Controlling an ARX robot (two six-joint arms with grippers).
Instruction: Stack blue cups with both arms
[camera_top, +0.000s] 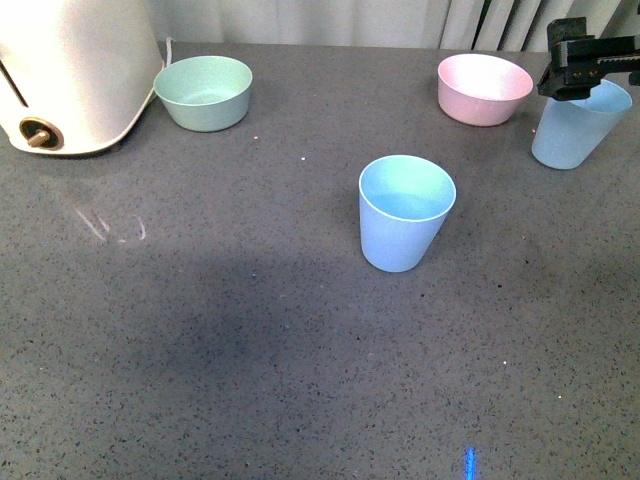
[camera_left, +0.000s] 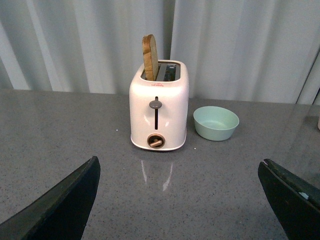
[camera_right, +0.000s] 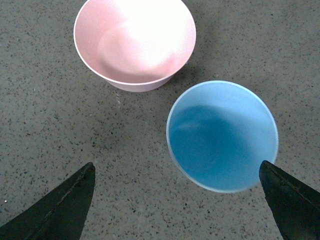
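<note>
One blue cup stands upright in the middle of the grey table. A second blue cup stands at the far right, next to the pink bowl; the right wrist view looks down into it. My right gripper is open and empty above that cup, with one finger by its rim; in the front view only a black part of the right arm shows over the cup. My left gripper is open and empty above bare table, facing the toaster. It does not show in the front view.
A pink bowl stands at the back right, close to the second cup. A mint-green bowl stands at the back left beside a cream toaster, which holds a slice of bread. Grey curtains hang behind.
</note>
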